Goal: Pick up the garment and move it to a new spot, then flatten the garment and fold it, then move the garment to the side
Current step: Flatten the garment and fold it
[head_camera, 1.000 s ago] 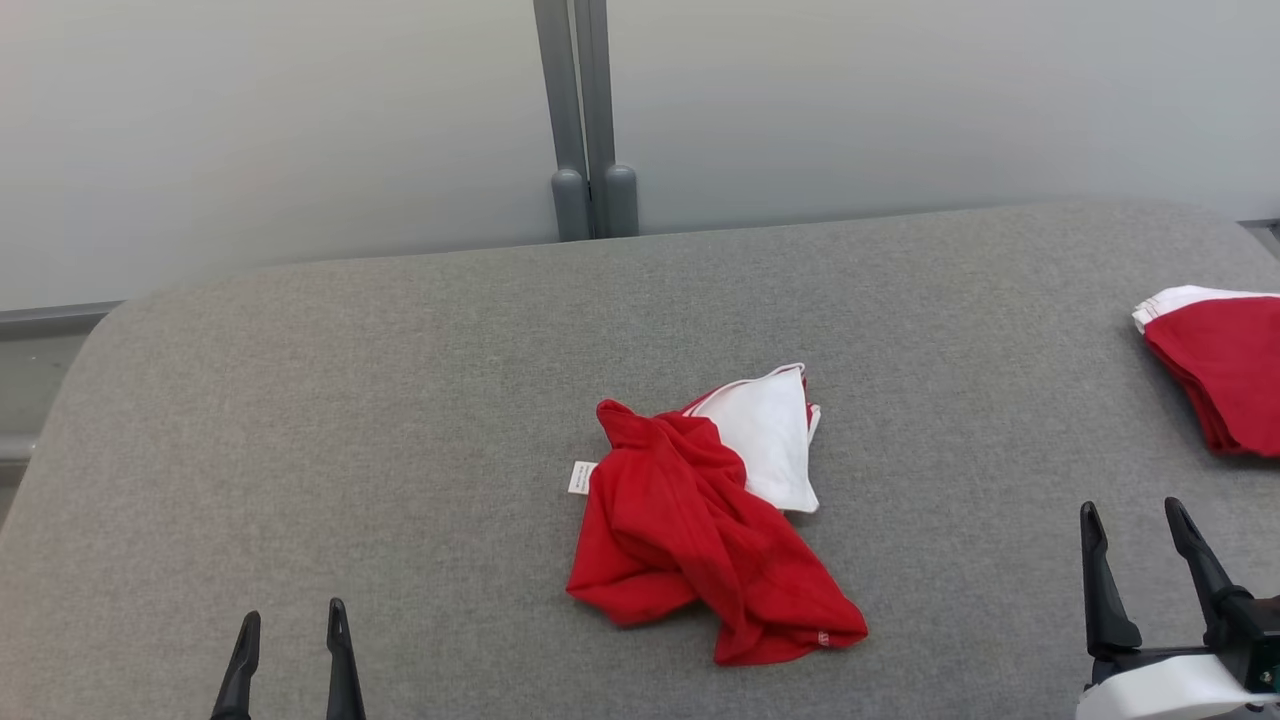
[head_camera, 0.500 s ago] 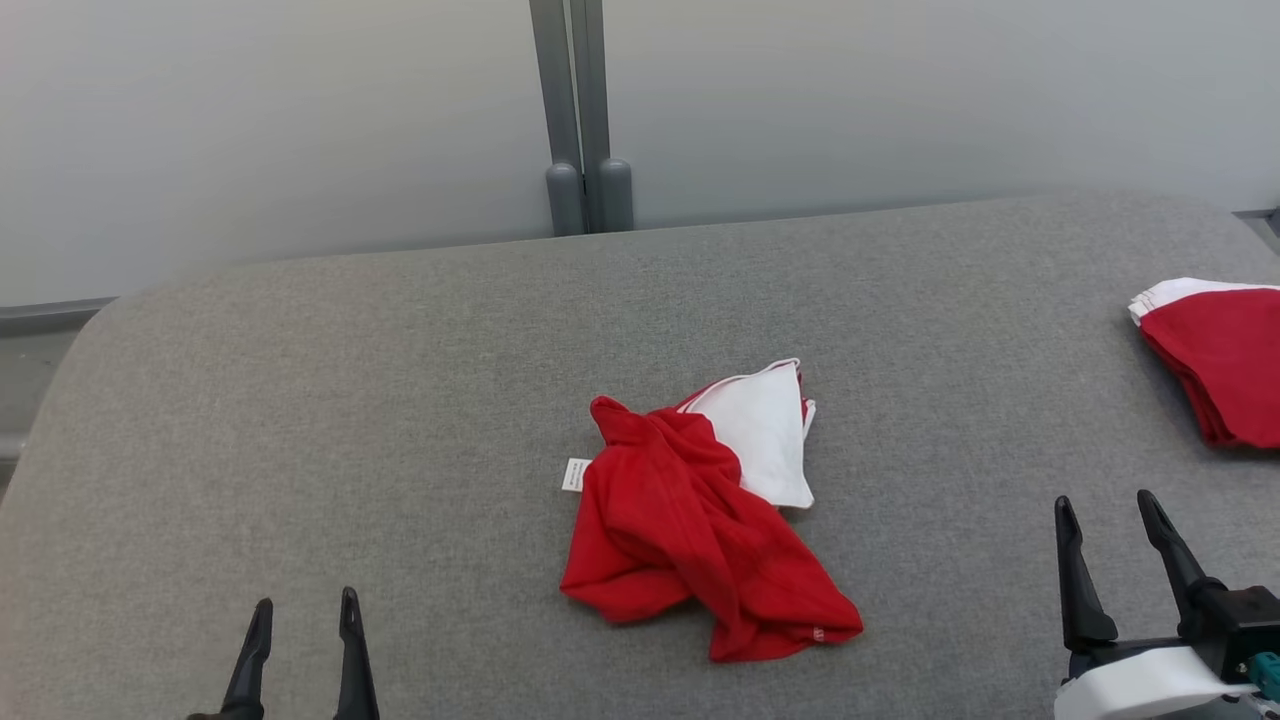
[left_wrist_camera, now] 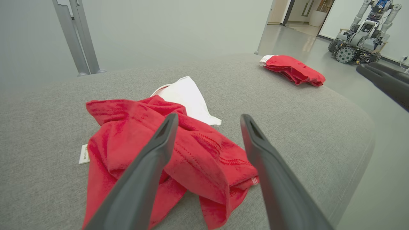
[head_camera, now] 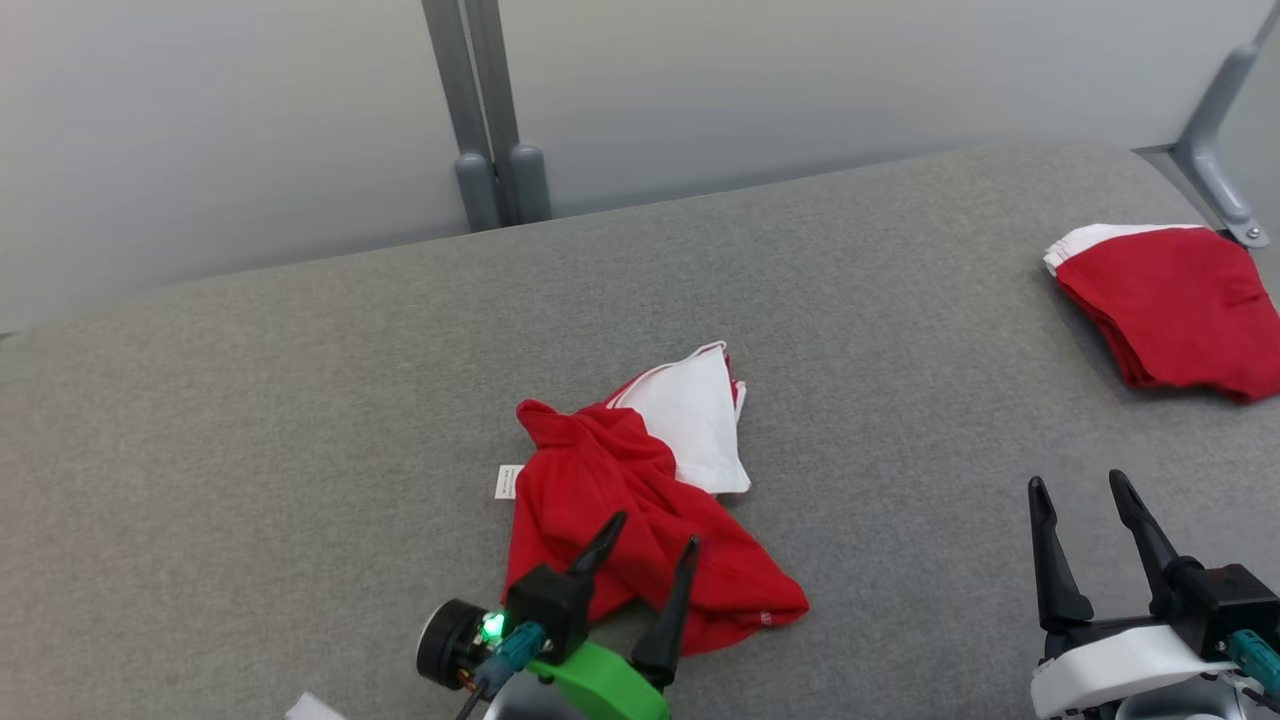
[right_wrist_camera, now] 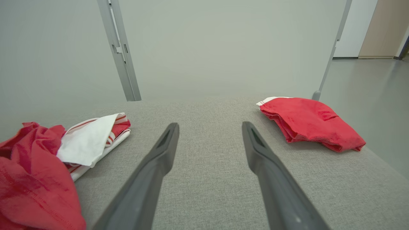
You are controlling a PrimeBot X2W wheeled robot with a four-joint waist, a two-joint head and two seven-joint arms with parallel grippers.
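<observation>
Two grippers gape empty: left gripper [head_camera: 656, 528] at the garment [head_camera: 590, 480], right gripper [head_camera: 1076, 479] aside; we should pinch a thick fold.

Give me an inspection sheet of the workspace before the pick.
Surface: grey fabric table, no stains seen.
Job's things: crumpled red-and-white garment mid-table, white tag at its left edge.
Clutter: folded red stack at the far right corner.
End effectors: left end effector open, poised over the garment's near part, contact unclear; right end effector open, over bare table.
Cables: left-wrist teal connector; right-wrist teal connector.
Surroundings: grey post, pale wall; wheeled robot on the floor beyond.
</observation>
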